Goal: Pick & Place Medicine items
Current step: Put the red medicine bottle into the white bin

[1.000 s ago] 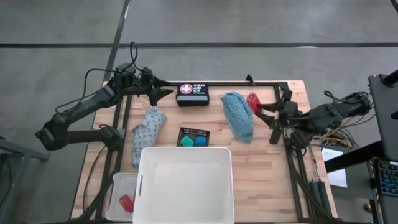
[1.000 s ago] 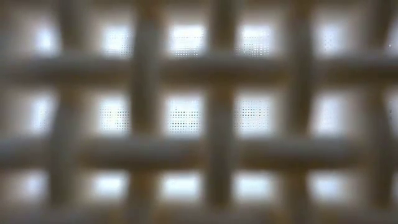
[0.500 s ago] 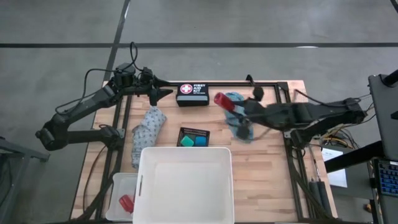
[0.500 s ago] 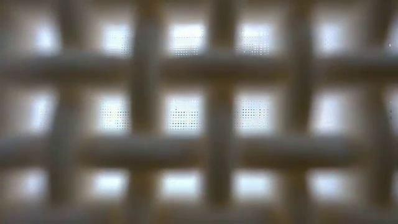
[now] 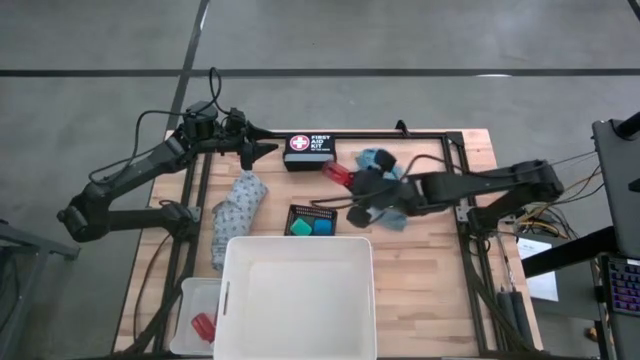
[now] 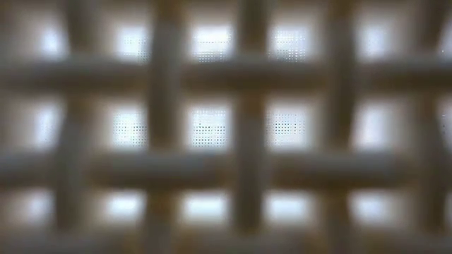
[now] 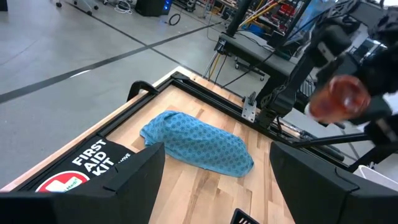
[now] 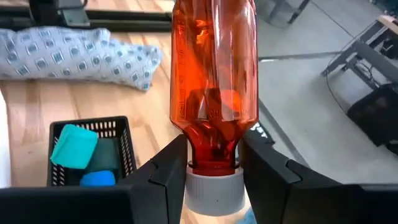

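Note:
My right gripper (image 5: 352, 183) reaches in from the table's right, above the teal cloth (image 5: 388, 196), and is shut on a red bottle (image 5: 335, 172) with a white cap (image 8: 213, 190). The bottle also shows in the left wrist view (image 7: 339, 99). The grey patterned cloth (image 5: 238, 205) lies flat left of the black mesh tray (image 5: 312, 212), which holds a green tub (image 8: 73, 145) and a blue tub (image 8: 97, 178). A second red bottle (image 5: 203, 325) lies in a small clear box. My left gripper (image 5: 262, 150) waits open at the far left. A blurred lattice fills the low view. My right gripper pinches the red bottle at its neck (image 8: 213, 149), just above the white cap, between its two fingers (image 8: 163, 175). The fingers come roughly level from the table's right. The bottle is lifted clear of the table and sticks out ahead of the fingers, base toward the table's left.
The big white plastic tub (image 5: 298, 295) takes up the near middle of the table. A black first aid kit (image 5: 310, 152) lies at the far edge, just beyond the bottle. Bare wood shows right of the white tub (image 5: 420, 280).
My right arm has stretched out from the table's right edge toward the left, passing over the teal cloth. It has carried the red bottle from beside the cloth's far right end to a spot above the table between the first aid kit and the mesh tray.

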